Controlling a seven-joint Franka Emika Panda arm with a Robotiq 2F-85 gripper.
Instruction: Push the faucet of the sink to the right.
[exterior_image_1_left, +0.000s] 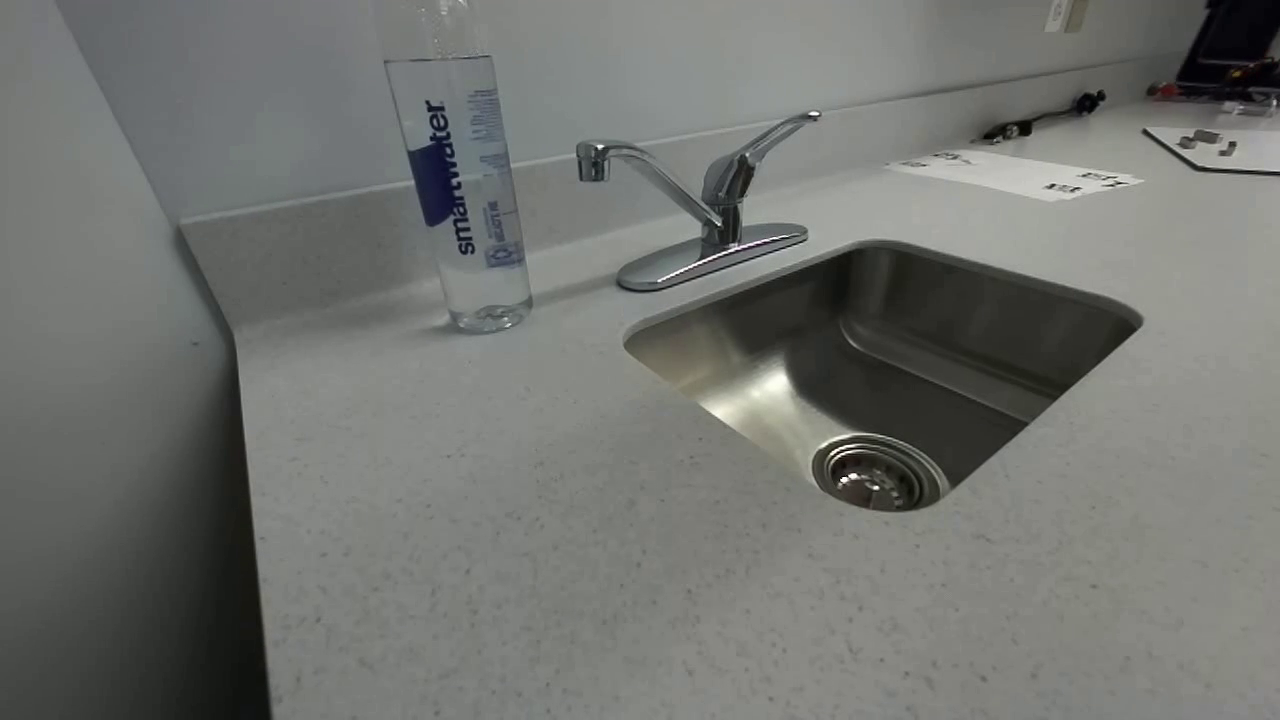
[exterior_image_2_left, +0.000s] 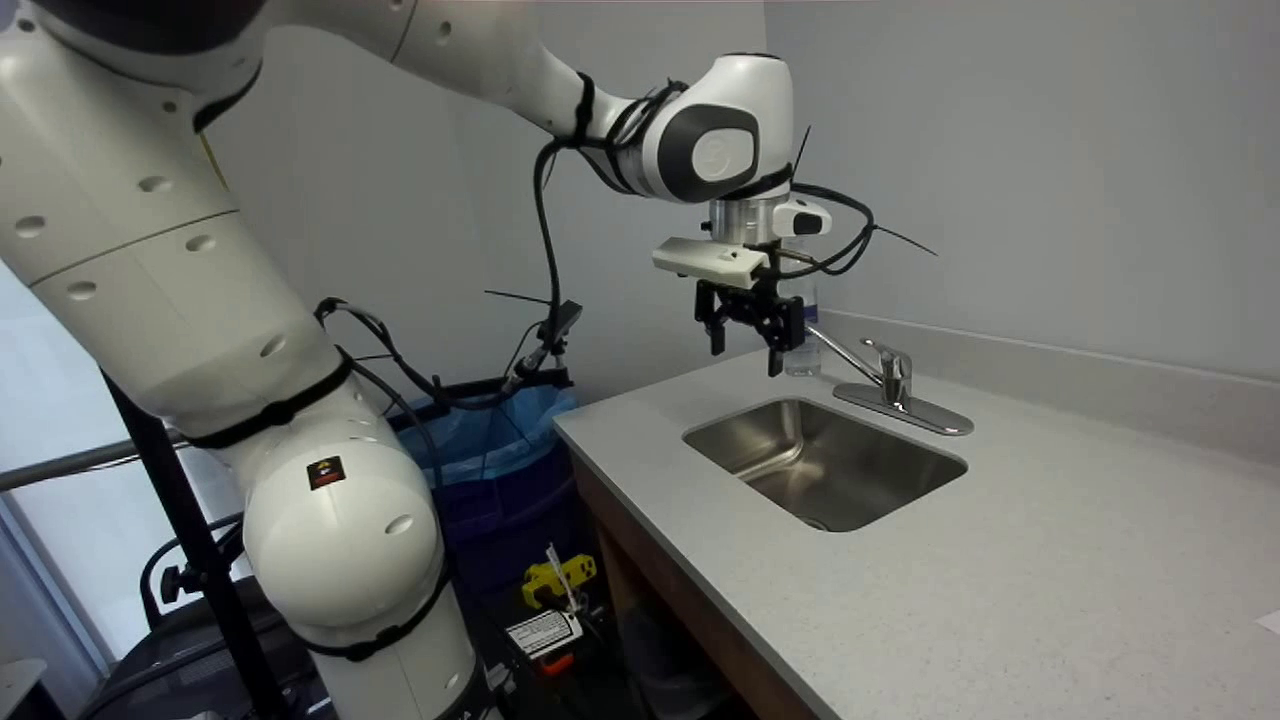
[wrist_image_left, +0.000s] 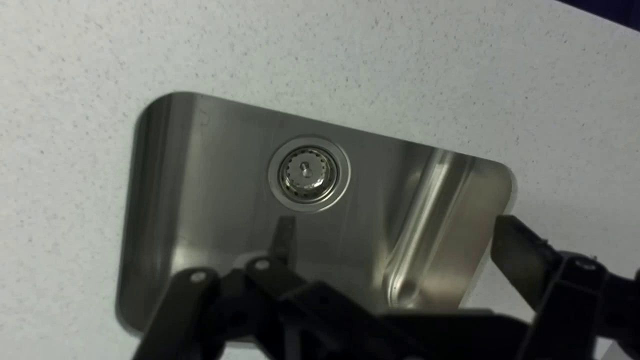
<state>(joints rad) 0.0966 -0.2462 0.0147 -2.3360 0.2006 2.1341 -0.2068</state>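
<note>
Robot arm (exterior_image_2_left: 225, 310), thick and white, stands at the left in an exterior view and bends over to the right. Next comes a dark-blue bin (exterior_image_2_left: 510, 515) with a light-blue bag (exterior_image_2_left: 490, 428) inside, near the end of the pale grey, speckled counter (exterior_image_2_left: 1060, 560). Then the two-fingered black claw (exterior_image_2_left: 746, 358) hangs down from the arm, above the counter. Its fingers are spread far apart, and it holds and touches only air. Partly hidden behind the claw is a tall, clear water bottle (exterior_image_2_left: 804, 358) with a blue label, standing on the counter. The shiny steel sink (wrist_image_left: 230, 165) with round corners comes next, and the wrist view shows it under the fingers. More to the right is the shiny metal faucet (exterior_image_2_left: 893, 385), on an oval plate just beside the sink. In both exterior views its spout points left.
</note>
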